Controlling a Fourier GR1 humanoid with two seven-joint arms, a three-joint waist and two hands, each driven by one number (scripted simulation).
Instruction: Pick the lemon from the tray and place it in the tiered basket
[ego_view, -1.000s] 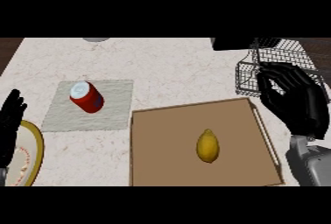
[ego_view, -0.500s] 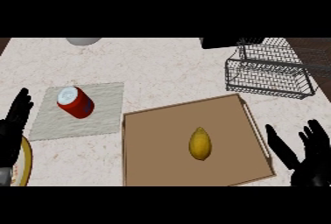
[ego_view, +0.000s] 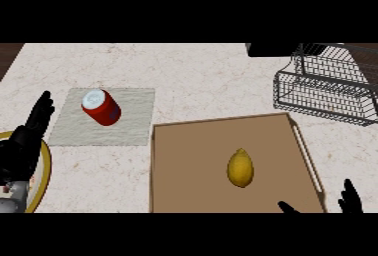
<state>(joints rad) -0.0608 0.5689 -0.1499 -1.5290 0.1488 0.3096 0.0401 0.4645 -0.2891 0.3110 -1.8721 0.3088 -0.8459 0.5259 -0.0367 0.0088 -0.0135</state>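
Your right hand (ego_view: 347, 199) has dropped to the view's bottom edge, by the tray's near right corner, fingers straight, empty; reaching blind may nudge the lemon (ego_view: 241, 167).

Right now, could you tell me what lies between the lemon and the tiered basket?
In the head view, only bare tray floor, its raised far rim, then a strip of bare counter separate the lemon from the tiered basket.

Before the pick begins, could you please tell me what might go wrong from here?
The yellow oval lemon lies loose on the flat brown tray, so a touch by the right hand might roll it. The black wire tiered basket stands at the counter's far right; carrying the lemon there could clip its wire rim.
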